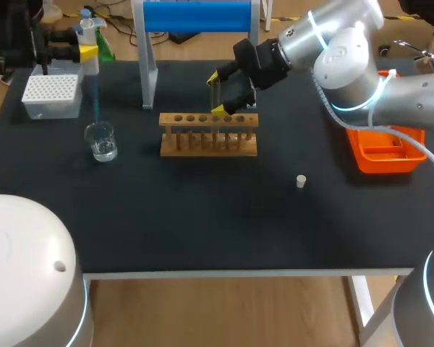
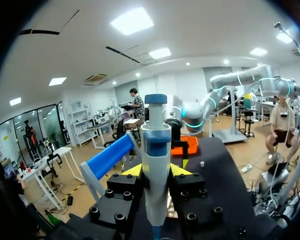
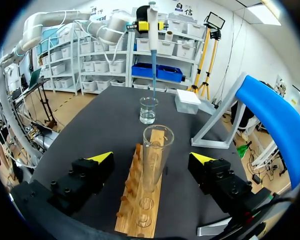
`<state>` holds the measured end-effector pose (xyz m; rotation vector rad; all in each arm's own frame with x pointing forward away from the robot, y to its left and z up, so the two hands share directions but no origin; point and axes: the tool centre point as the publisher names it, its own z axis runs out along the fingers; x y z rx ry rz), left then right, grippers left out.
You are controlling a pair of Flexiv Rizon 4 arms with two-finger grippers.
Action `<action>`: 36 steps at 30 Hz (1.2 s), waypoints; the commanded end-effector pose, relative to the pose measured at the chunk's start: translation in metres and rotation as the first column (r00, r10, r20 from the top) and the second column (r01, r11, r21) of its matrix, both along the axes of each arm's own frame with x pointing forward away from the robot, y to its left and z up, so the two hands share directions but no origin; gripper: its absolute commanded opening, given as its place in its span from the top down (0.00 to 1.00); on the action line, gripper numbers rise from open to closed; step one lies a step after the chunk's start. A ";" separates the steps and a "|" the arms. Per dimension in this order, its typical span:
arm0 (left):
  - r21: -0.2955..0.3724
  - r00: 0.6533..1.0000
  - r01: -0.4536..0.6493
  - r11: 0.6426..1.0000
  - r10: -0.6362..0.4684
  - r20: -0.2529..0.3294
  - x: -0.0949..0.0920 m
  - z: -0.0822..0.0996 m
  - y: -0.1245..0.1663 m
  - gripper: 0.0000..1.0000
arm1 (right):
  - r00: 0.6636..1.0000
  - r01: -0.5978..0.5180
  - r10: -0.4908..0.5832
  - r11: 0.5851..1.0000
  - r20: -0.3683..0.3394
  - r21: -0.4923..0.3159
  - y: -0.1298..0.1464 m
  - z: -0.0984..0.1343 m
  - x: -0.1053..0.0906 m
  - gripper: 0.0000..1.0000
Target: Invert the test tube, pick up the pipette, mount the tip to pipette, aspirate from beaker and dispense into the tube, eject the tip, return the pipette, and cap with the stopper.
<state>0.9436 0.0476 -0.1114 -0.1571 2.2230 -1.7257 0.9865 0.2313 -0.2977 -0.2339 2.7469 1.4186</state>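
Over at the far left corner of the dark counter (image 1: 202,217), the left hand (image 2: 156,172) is clamped on the pipette (image 2: 156,160), its yellow-tipped fingers (image 2: 132,171) pressing the white and blue body from both sides. The pipette hangs upright, and its slim blue lower end comes down to the mouth of the glass beaker (image 1: 101,141), which has some clear liquid in it; whether the tip touches the liquid I cannot tell. Just beyond the beaker sits the white tip box (image 1: 52,94). Near the middle of the counter stands the wooden rack (image 1: 208,134), and the test tube (image 3: 157,140) is upright in one of its holes, open mouth upward. The right hand (image 3: 152,159) hovers over the rack with its fingers (image 3: 101,157) spread wide, one on either side of the tube and neither touching it. Behind the rack rises a stand with a blue roll (image 1: 195,16) across its top. The small white stopper (image 1: 301,181) lies alone on the counter, nearer the front edge and to the right of the rack. An orange tray (image 1: 387,148) sits at the right side, partly under the right arm.
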 end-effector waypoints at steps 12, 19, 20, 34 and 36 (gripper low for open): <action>-0.023 0.987 0.161 0.987 -0.161 0.012 0.023 0.094 -0.104 1.00 | 1.000 0.000 0.000 1.000 -0.001 -0.003 -0.001 0.001 -0.001 0.00; -0.022 0.975 0.222 0.975 -0.222 0.001 0.038 0.112 -0.144 1.00 | 1.000 0.000 0.000 1.000 -0.001 -0.003 -0.001 0.001 -0.001 0.00; -0.029 0.973 0.231 0.973 -0.231 -0.002 0.039 0.113 -0.148 1.00 | 1.000 0.000 0.000 1.000 -0.001 -0.003 -0.001 0.001 -0.001 0.00; -0.062 0.946 0.322 0.945 -0.324 -0.028 0.058 0.118 -0.211 1.00 | 1.000 0.000 0.000 1.000 -0.001 -0.003 -0.001 0.001 -0.001 0.00; -0.067 0.943 0.328 0.942 -0.330 -0.029 0.058 0.117 -0.215 1.00 | 1.000 0.000 0.000 1.000 -0.001 -0.003 -0.001 0.001 -0.001 0.00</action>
